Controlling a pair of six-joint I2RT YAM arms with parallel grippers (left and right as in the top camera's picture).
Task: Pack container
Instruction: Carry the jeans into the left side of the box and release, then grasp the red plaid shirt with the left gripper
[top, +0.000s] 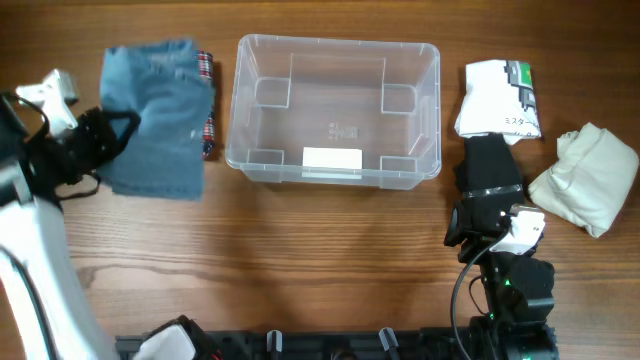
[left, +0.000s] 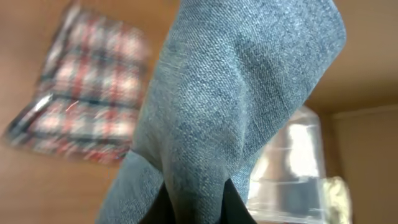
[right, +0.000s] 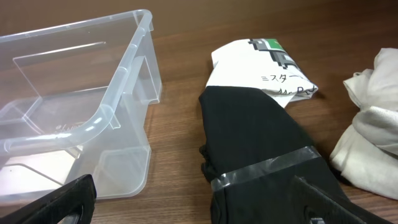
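The clear plastic container (top: 340, 41) stands empty at the table's middle, its white label (top: 332, 158) on the near wall. A folded blue denim garment (top: 155, 115) hangs in the air left of it, partly over a plaid cloth (top: 208, 105). My left gripper (top: 108, 135) is shut on the denim's left edge; in the left wrist view the denim (left: 236, 93) rises from between the fingers (left: 193, 202). My right gripper (top: 480, 225) is open, its fingers (right: 193, 208) spread wide just short of a black folded garment (right: 261, 137) bound with clear tape, right of the container (right: 134, 56).
A white packaged garment with printed text (top: 500, 100) lies beyond the black one (top: 490, 165). A cream cloth bundle (top: 585, 180) sits at the far right. The plaid cloth (left: 87, 118) and the container (left: 292, 168) show blurred in the left wrist view.
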